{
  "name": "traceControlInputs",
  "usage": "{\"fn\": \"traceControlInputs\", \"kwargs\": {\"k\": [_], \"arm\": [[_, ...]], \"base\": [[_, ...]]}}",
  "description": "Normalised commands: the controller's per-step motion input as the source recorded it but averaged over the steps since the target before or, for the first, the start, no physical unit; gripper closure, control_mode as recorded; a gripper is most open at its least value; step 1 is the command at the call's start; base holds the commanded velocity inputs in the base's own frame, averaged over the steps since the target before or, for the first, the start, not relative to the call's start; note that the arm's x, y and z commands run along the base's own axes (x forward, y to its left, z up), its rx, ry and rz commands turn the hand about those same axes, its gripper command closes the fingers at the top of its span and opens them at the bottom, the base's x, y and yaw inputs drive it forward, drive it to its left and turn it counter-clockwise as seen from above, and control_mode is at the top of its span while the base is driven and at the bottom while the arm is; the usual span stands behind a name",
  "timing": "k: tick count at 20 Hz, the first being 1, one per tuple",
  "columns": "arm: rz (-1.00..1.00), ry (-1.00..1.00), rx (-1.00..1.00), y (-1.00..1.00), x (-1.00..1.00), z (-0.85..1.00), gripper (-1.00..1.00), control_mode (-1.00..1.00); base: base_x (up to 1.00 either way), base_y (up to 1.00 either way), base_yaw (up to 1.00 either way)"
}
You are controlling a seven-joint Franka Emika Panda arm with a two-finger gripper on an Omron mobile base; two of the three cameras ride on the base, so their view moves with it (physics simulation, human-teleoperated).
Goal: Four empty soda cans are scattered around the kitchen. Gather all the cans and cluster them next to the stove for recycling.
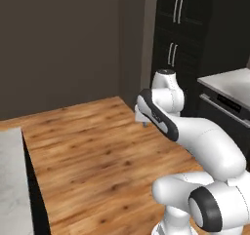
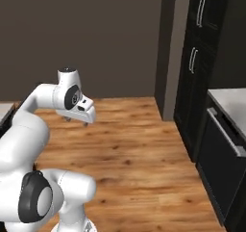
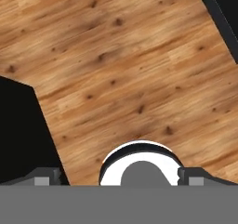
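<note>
Fingers (image 3: 119, 177) spread wide, empty, over wood floor (image 3: 121, 65).

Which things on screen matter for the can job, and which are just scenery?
Job: gripper, jaws open, nothing held, above the floor. No cans or stove among what's on screen.

Scenery: wood floor, tall black cabinets, grey counter, dark wall.
</note>
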Motion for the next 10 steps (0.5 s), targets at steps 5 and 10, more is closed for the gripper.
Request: {"fn": "traceControlInputs", "kwargs": {"k": [5, 10], "arm": [[0.0, 0.0, 0.0, 0.0, 0.0, 0.0, -1.0, 1.0], [0.0, 0.0, 0.0, 0.0, 0.0, 0.0, -1.0, 1.0]], "base": [[0.52, -0.08, 0.51], [0.48, -0.06, 0.56]]}}
